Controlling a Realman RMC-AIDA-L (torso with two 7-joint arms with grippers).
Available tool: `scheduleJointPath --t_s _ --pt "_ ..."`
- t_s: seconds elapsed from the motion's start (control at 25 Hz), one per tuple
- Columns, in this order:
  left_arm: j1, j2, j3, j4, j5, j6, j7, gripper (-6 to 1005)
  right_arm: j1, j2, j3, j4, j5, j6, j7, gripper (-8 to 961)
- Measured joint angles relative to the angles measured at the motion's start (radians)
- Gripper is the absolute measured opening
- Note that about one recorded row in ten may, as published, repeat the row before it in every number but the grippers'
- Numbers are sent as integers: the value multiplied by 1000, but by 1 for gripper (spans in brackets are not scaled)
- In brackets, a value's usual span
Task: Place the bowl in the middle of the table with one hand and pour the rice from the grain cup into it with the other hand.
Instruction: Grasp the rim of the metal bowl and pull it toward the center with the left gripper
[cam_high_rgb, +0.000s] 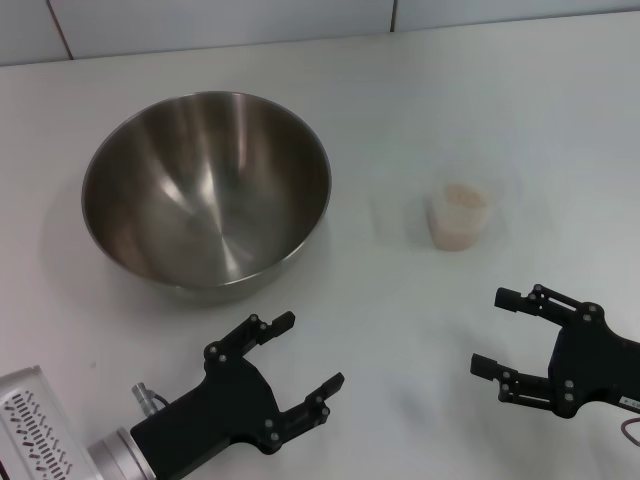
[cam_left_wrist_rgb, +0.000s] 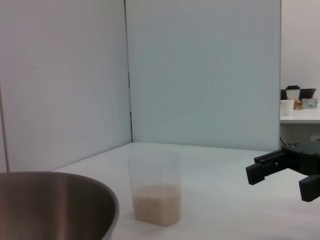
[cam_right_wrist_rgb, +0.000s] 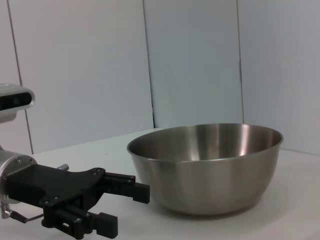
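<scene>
The white table (cam_high_rgb: 480, 90) carries everything in view. On its left half stands the bowl (cam_high_rgb: 206, 190), upright, its shiny inside holding nothing; in the right wrist view the bowl (cam_right_wrist_rgb: 206, 167) rests flat on its base. To the bowl's right, well apart from it, stands the grain cup (cam_high_rgb: 459, 213), upright and clear, with the rice (cam_high_rgb: 460, 197) lying in its lower part; the left wrist view shows the rice (cam_left_wrist_rgb: 156, 202) filling roughly the bottom half of the grain cup (cam_left_wrist_rgb: 154, 187).

The left end effector (cam_high_rgb: 307, 352) hovers over the table near the bowl, on its near side, its fingers spread wide and pinching nothing; it touches neither the bowl nor the cup. The right end effector (cam_high_rgb: 490, 332) sits near the cup's near-right side, apart from it, its fingers also spread and holding nothing. In the left wrist view, a far-off desk at the right edge carries paper cups (cam_left_wrist_rgb: 290, 101).
</scene>
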Motion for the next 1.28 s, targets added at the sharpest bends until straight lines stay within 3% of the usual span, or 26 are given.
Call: scheduleJointPath --t_s 0.32,0.44,0.6,0.72,0.8,0.84,0.92,1.0,1.08,1.28 --pt "-1 2 -1 2 0 -1 -1 795 -1 0 0 0 0 0 0 818" --pt "16 14 -1 50 0 11 -13 794 -1 0 0 0 0 -1 1 817" --pt "143 79 -38 334 15 -9 -74 792 -2 0 0 0 0 -4 1 817" --pt "231 134 -134 640 127 -206 -271 790 -2 0 0 0 -1 -8 1 817" --pt "257 154 -197 829 285 -429 -495 789 -2 0 0 -1 -2 -9 1 817" --pt "260 159 -216 880 345 -494 -570 788 -2 0 0 -1 -2 -9 1 818" --pt "239 166 -282 984 576 -628 -891 787 -2 0 0 -1 -2 -9 1 818" --pt "200 163 -367 1017 793 -671 -1180 786 -2 0 0 -1 -1 -10 1 818" --pt "145 140 -476 1021 1009 -635 -1436 785 -2 0 0 0 -1 -10 1 818" --pt "-49 22 -755 975 1582 -334 -1913 782 -1 0 0 0 3 -11 1 818"
